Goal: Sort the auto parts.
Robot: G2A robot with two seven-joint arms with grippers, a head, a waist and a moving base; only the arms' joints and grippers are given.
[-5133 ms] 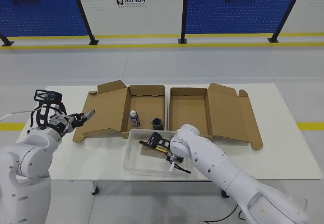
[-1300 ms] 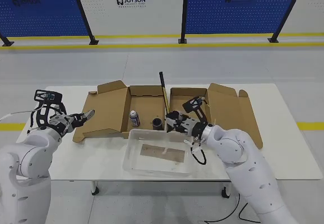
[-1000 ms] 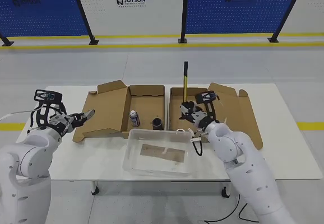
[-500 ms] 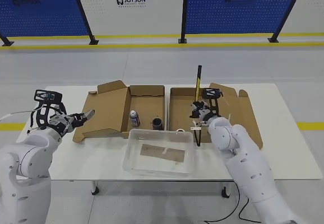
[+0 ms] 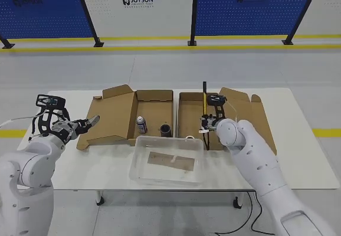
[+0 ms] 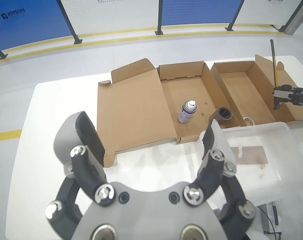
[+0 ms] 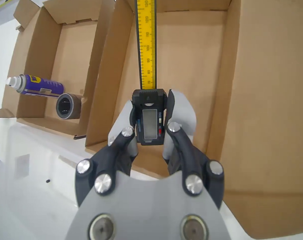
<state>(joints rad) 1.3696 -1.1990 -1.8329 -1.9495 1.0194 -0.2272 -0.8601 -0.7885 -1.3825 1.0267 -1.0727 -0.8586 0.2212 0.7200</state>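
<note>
Caliper (image 7: pixel 148 123) is clamped in the right gripper (image 7: pixel 150 112). The two fingers press on either side of its black display body, and the yellow beam sticks out past the fingertips. In the top view the caliper (image 5: pixel 205 101) and right gripper (image 5: pixel 209 121) sit just right of the frame's centre. They are held in the air over the right box (image 5: pixel 193 118), near the wall where its lid folds out. From the left wrist view the beam rises steeply above the gripper.

Left gripper (image 6: pixel 148 126) has its jaws wide apart with nothing between them. In the top view it (image 5: pixel 88 124) hangs at the left of the frame, over the left edge of the table (image 5: pixel 300 159), just beside the folded-out lid of the left box (image 5: pixel 156 112).

The left box lies open just left of centre, side by side with the right box. A can (image 5: pixel 141 124) stands upright on its floor. A dark ring (image 5: pixel 166 129) stands upright near the can, not touching it, close to the box's front wall.

A clear bin (image 5: pixel 134 160) sits below the frame's centre, just in front of both boxes. A brown card (image 5: pixel 170 160) lies flat on its bottom.
</note>
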